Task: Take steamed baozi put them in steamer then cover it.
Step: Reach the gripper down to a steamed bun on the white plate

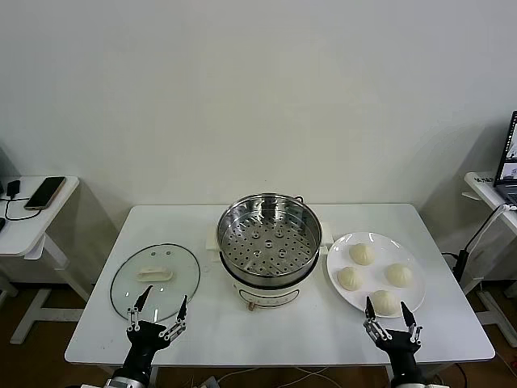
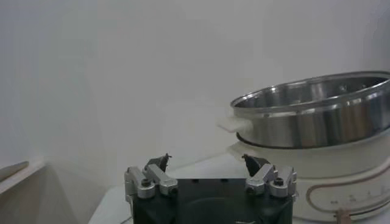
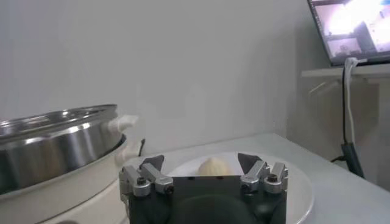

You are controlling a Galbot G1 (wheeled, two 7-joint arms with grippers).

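Several cream-white baozi (image 1: 363, 254) lie on a flat white plate (image 1: 339, 250) at the table's right. The shiny steel steamer (image 1: 269, 240) with its perforated tray stands at the centre on a white base, uncovered. The glass lid with a white handle (image 1: 155, 275) lies flat at the left. My left gripper (image 1: 161, 308) is open and empty at the front edge, just before the lid. My right gripper (image 1: 387, 312) is open and empty at the front edge, just before the plate. The right wrist view shows one baozi (image 3: 211, 167) between its fingers, farther off. The left wrist view shows the steamer (image 2: 317, 115).
The white table (image 1: 97, 323) holds everything. A side table with a phone (image 1: 44, 192) stands at the far left. A laptop (image 1: 509, 158) on another side table and cables are at the far right.
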